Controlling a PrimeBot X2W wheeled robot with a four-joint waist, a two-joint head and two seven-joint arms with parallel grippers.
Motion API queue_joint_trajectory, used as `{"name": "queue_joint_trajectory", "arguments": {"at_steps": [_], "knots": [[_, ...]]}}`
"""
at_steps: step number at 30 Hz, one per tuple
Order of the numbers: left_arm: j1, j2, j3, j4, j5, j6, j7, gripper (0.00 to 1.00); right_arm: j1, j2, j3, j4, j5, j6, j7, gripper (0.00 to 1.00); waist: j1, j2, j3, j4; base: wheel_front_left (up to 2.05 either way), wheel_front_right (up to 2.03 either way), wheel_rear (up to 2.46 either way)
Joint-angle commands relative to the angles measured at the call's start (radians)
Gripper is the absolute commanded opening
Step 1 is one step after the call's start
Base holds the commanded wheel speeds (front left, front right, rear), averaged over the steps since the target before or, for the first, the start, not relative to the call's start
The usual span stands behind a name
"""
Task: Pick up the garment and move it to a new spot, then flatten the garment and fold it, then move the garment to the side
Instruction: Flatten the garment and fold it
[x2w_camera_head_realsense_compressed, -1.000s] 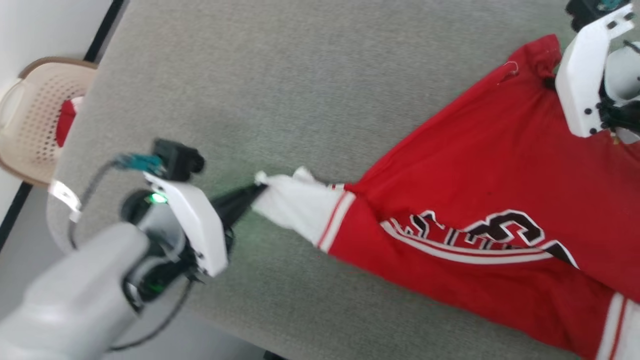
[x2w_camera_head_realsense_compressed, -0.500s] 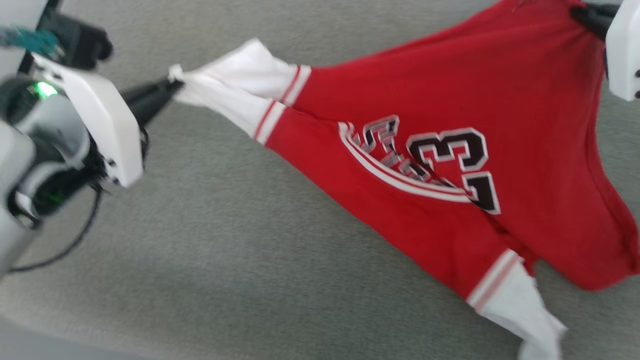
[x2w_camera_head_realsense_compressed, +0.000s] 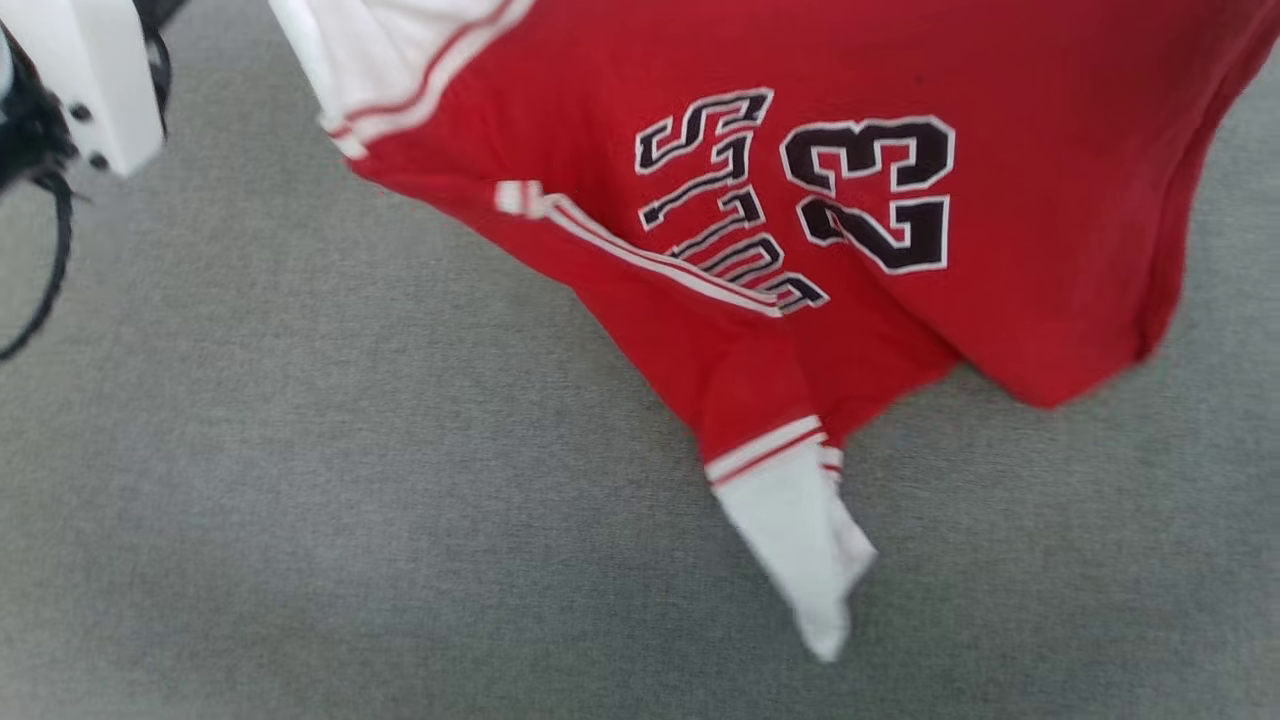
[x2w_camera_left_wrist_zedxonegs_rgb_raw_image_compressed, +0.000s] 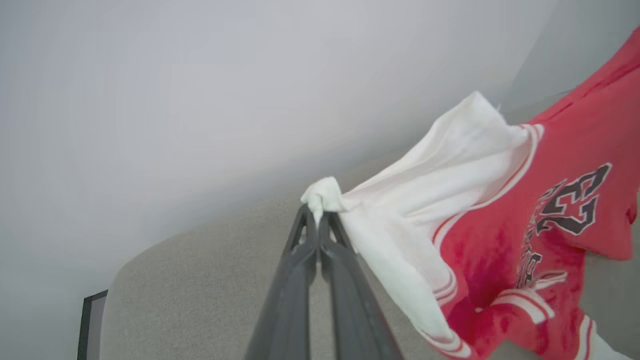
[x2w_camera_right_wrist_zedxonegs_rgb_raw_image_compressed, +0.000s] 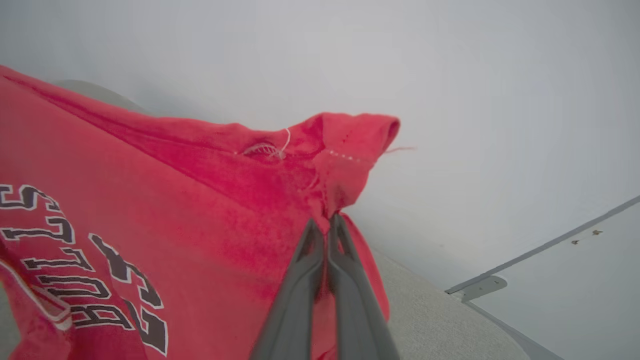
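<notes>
the garment (x2w_camera_head_realsense_compressed: 1000, 300) now hangs lifted; a second ago it lay dragged along the grey surface (x2w_camera_head_realsense_compressed: 300, 520), so the pick-up looks done. the left gripper (x2w_camera_left_wrist_zedxonegs_rgb_raw_image_compressed: 316, 220) is pinched shut on a white sleeve tip, the right gripper (x2w_camera_right_wrist_zedxonegs_rgb_raw_image_compressed: 327, 222) on a red hem corner. below both, its free sleeve dangles over bare surface, whose edge lies beyond the left gripper's tips.

Left gripper (x2w_camera_left_wrist_zedxonegs_rgb_raw_image_compressed: 317, 216) and right gripper (x2w_camera_right_wrist_zedxonegs_rgb_raw_image_compressed: 327, 222) each clamp the garment (x2w_camera_head_realsense_compressed: 1040, 150)

grey fabric surface (x2w_camera_head_realsense_compressed: 300, 480) beneath pale wall (x2w_camera_left_wrist_zedxonegs_rgb_raw_image_compressed: 200, 75).
</notes>
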Motion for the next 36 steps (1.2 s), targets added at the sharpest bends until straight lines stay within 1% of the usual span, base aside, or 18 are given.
{"name": "queue_joint_trajectory", "arguments": {"at_steps": [1,5,8,9,10,12,15,17,19,21,22,24,25,26,27,29,34,36], "knots": [[-0.020,-0.002,0.004,0.013,0.008,-0.003,0.004,0.00,0.015,0.008,-0.017,-0.004,-0.011,-0.003,0.003,0.00,0.0000,0.0000,-0.005,-0.010,0.00,0.00,0.00],[-0.093,-0.043,0.003,0.091,0.063,-0.017,-0.021,0.00,0.005,0.044,-0.089,0.022,-0.068,-0.003,-0.007,0.00,0.0000,0.0000,0.010,-0.022,0.00,0.00,0.00],[-0.171,-0.097,0.009,0.179,0.125,-0.029,-0.091,0.00,-0.036,0.106,-0.132,0.075,-0.133,-0.003,-0.051,0.00,0.0000,0.0000,0.033,-0.032,0.00,0.00,0.00],[-0.229,-0.135,0.017,0.248,0.166,-0.030,-0.155,0.00,-0.075,0.148,-0.142,0.120,-0.197,-0.003,-0.114,0.00,0.0000,0.0000,0.052,-0.040,0.00,0.00,0.00],[-0.260,-0.155,0.018,0.276,0.198,-0.039,-0.193,0.00,-0.098,0.175,-0.152,0.153,-0.228,-0.003,-0.157,0.00,0.0000,0.0000,0.061,-0.043,0.00,0.00,0.00],[-0.328,-0.188,0.024,0.339,0.249,-0.038,-0.275,0.00,-0.150,0.220,-0.178,0.211,-0.304,-0.003,-0.263,0.00,0.0000,0.0000,0.077,-0.047,0.00,0.00,0.00],[-0.425,-0.222,0.036,0.418,0.335,-0.029,-0.428,0.00,-0.222,0.287,-0.219,0.299,-0.421,-0.003,-0.434,0.00,0.0000,0.0000,0.095,-0.051,0.00,0.00,0.00],[-0.482,-0.237,0.034,0.448,0.403,-0.025,-0.546,0.00,-0.259,0.317,-0.247,0.349,-0.491,-0.003,-0.536,0.00,0.0000,0.0000,0.100,-0.050,0.00,0.00,0.00],[-0.510,-0.255,0.041,0.476,0.432,-0.037,-0.641,0.00,-0.286,0.343,-0.275,0.392,-0.549,-0.003,-0.623,0.00,0.0000,0.0000,0.101,-0.046,0.00,0.00,0.00],[-0.522,-0.266,0.040,0.488,0.442,-0.058,-0.697,0.00,-0.291,0.363,-0.288,0.431,-0.582,-0.003,-0.673,0.00,0.0000,0.0000,0.097,-0.042,0.00,0.00,0.00],[-0.504,-0.274,0.037,0.497,0.431,-0.076,-0.702,0.00,-0.286,0.370,-0.283,0.451,-0.589,-0.003,-0.680,0.00,0.0000,0.0000,0.094,-0.040,0.00,0.00,0.00],[-0.468,-0.269,0.009,0.501,0.432,-0.109,-0.706,0.00,-0.257,0.373,-0.261,0.492,-0.589,-0.003,-0.666,0.00,0.0000,0.0000,0.087,-0.034,0.00,0.00,0.00],[-0.437,-0.271,-0.004,0.503,0.407,-0.124,-0.683,0.00,-0.240,0.379,-0.234,0.505,-0.568,-0.003,-0.649,0.00,0.0000,0.0000,0.083,-0.032,0.00,0.00,0.00],[-0.420,-0.257,-0.029,0.498,0.425,-0.133,-0.671,0.00,-0.220,0.373,-0.211,0.520,-0.552,-0.003,-0.623,0.00,0.0000,0.0000,0.078,-0.028,0.00,0.00,0.00],[-0.420,-0.257,-0.029,0.498,0.425,-0.133,-0.671,0.00,-0.220,0.373,-0.211,0.520,-0.552,-0.003,-0.623,0.00,0.0000,0.0000,0.078,-0.028,0.00,0.00,0.00],[-0.356,-0.243,-0.059,0.481,0.375,-0.145,-0.623,0.00,-0.185,0.353,-0.174,0.531,-0.507,-0.003,-0.583,0.00,0.0000,0.0000,0.072,-0.023,0.00,0.00,0.00],[-0.187,-0.169,-0.148,0.383,0.291,-0.154,-0.508,0.00,-0.045,0.318,-0.107,0.516,-0.391,-0.003,-0.480,0.00,0.0000,0.0000,0.055,-0.014,0.00,0.00,0.00],[-0.113,-0.142,-0.169,0.323,0.228,-0.154,-0.459,0.00,0.012,0.306,-0.094,0.496,-0.351,-0.003,-0.447,0.00,0.0000,0.0000,0.047,-0.012,0.00,0.00,0.00]]}}
